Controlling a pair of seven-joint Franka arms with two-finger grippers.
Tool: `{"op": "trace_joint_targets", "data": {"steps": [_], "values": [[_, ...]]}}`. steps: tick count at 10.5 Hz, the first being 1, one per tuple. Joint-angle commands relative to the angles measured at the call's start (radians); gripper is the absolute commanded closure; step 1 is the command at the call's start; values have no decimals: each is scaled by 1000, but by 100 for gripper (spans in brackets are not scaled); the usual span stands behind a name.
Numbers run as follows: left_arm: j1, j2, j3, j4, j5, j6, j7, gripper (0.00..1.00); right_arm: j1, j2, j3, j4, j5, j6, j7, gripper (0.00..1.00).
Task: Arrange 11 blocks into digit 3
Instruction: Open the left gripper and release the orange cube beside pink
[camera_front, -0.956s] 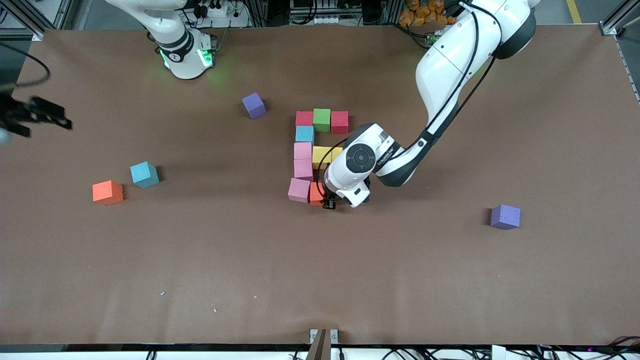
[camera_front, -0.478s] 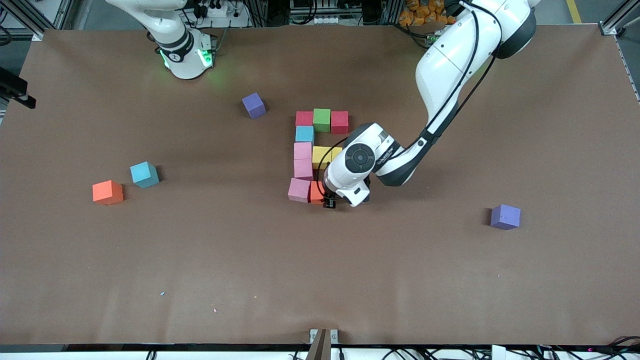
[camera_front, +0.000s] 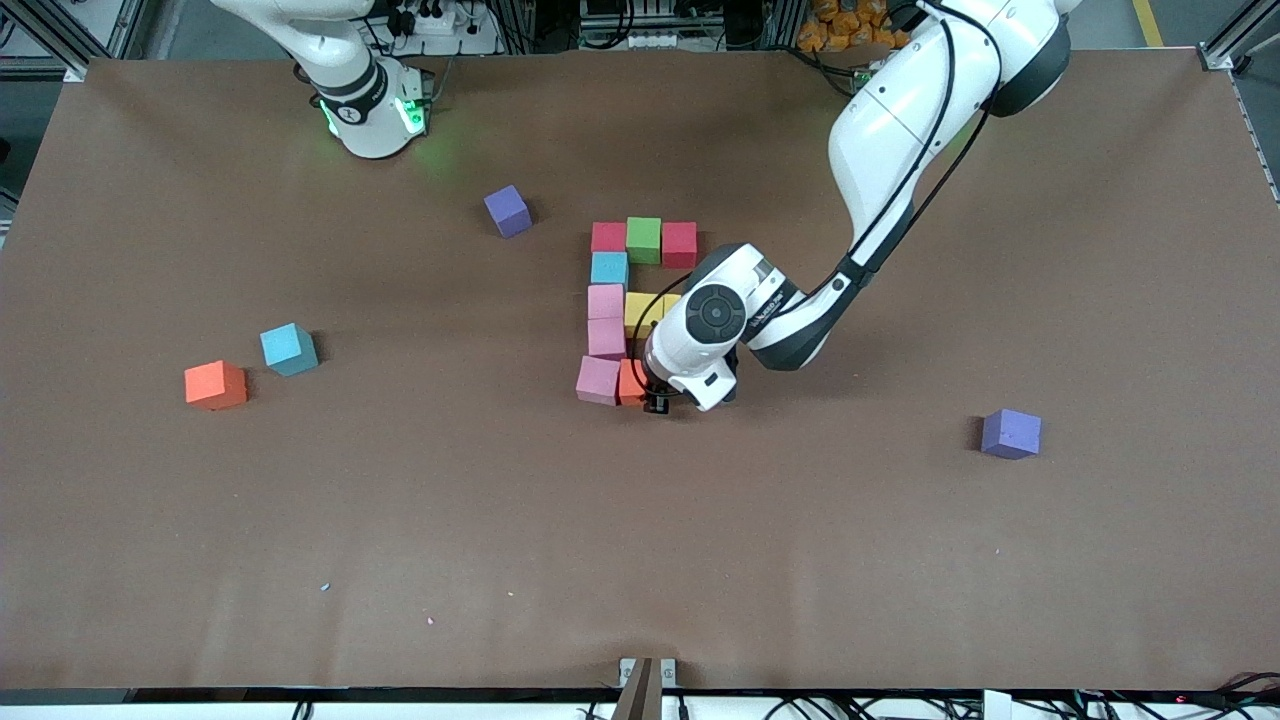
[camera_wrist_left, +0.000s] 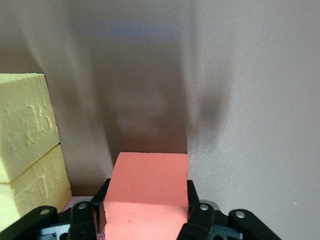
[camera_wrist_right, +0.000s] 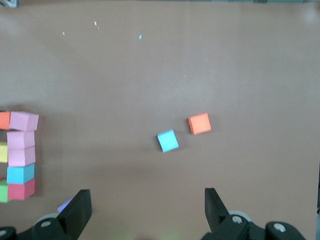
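Orange block (camera_wrist_left: 146, 192): clamped in left gripper (camera_wrist_left: 145, 212), touching pink block (camera_front: 598, 380). Right gripper (camera_wrist_right: 147, 210): wide open, empty, high over bench (camera_front: 900, 560).

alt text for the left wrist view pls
The left gripper is shut on an orange block just above the brown table. Two yellow blocks sit side by side next to it, and a sliver of pink block shows beside the gripper.
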Motion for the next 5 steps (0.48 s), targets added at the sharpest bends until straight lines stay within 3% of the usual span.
{"op": "trace_joint_targets", "data": {"steps": [1, 2, 3, 4, 5], "values": [[-15, 1, 8, -25, -2, -21, -22, 95, 0, 15, 2, 1, -4, -40, 42, 0], [-13, 1, 8, -23, -2, -21, -18, 91, 1, 26, 2, -3, -4, -34, 43, 0], [-9, 2, 10, -23, -2, -21, -7, 74, 3, 26, 4, 1, -4, -33, 40, 0], [-6, 4, 10, -18, -1, -21, 1, 31, 4, 26, 5, -6, -2, -34, 43, 0], [-4, 4, 10, -17, -1, -21, 18, 0, 3, 26, 4, -11, -3, -31, 42, 0]]}}
